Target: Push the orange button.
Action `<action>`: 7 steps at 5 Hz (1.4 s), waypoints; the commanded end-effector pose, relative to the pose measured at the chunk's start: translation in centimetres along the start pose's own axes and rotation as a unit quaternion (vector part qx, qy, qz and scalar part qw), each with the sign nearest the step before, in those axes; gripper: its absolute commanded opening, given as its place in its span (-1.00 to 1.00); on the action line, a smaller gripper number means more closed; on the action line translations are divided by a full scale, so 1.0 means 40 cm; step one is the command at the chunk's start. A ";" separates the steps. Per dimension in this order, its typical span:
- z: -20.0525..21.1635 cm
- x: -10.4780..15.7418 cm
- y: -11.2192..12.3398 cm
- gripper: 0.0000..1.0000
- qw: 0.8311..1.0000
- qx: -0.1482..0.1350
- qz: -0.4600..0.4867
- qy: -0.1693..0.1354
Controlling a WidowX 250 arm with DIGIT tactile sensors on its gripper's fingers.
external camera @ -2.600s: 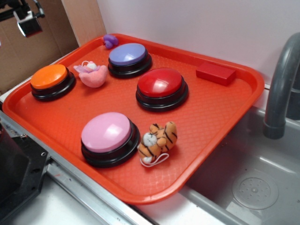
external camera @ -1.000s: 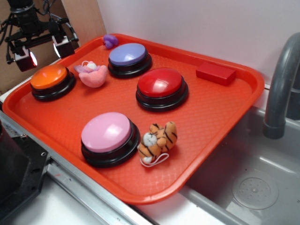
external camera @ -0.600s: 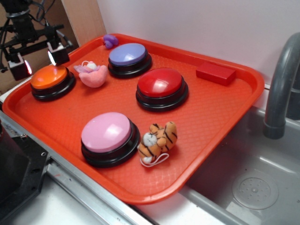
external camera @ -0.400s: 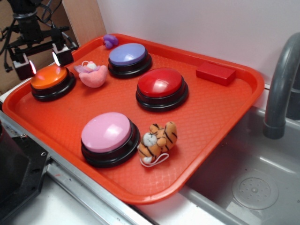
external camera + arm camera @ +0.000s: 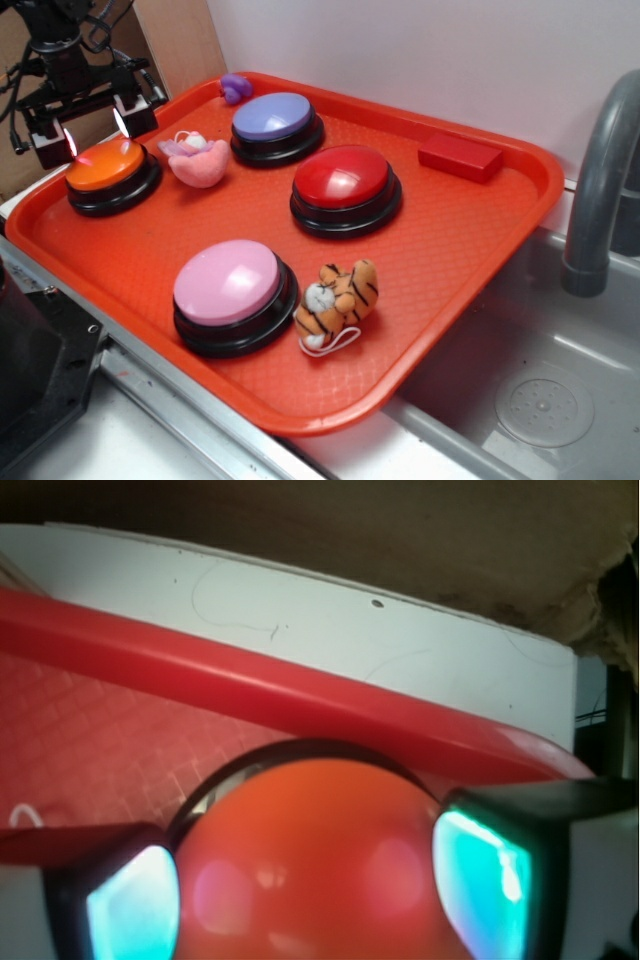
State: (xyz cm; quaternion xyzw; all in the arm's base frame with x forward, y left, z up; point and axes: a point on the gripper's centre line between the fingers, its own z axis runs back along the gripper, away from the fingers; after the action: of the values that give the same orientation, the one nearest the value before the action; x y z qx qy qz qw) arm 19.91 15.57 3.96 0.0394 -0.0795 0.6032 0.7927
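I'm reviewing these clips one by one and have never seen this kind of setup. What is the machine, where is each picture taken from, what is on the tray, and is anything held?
The machine is a small robot arm ending in a two-fingered gripper. The exterior view looks from the side at a red tray beside a sink. The wrist view looks down from a camera on the arm itself, between the fingers. On the tray are four dome buttons: the orange button, a purple button, a red button and a pink button. There are also a pink plush, a tiger plush, a red block and a small purple toy. The gripper is open, straddling the orange button, and holds nothing.
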 end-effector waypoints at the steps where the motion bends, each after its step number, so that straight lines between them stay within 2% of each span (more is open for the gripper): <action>1: 0.053 -0.039 0.028 1.00 0.998 0.005 -0.046 0.030; 2: 0.130 -0.029 0.020 1.00 0.996 0.000 -0.088 0.009; 3: 0.149 -0.023 0.010 1.00 0.994 0.010 -0.113 -0.003; 4: 0.173 -0.018 0.014 1.00 0.993 0.001 -0.116 -0.015; 7: 0.210 -0.011 0.005 1.00 0.990 -0.003 -0.142 -0.021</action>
State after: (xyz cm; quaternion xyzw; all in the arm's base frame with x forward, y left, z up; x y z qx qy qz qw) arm 19.33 13.74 10.33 0.0621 -0.0595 0.4888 0.8681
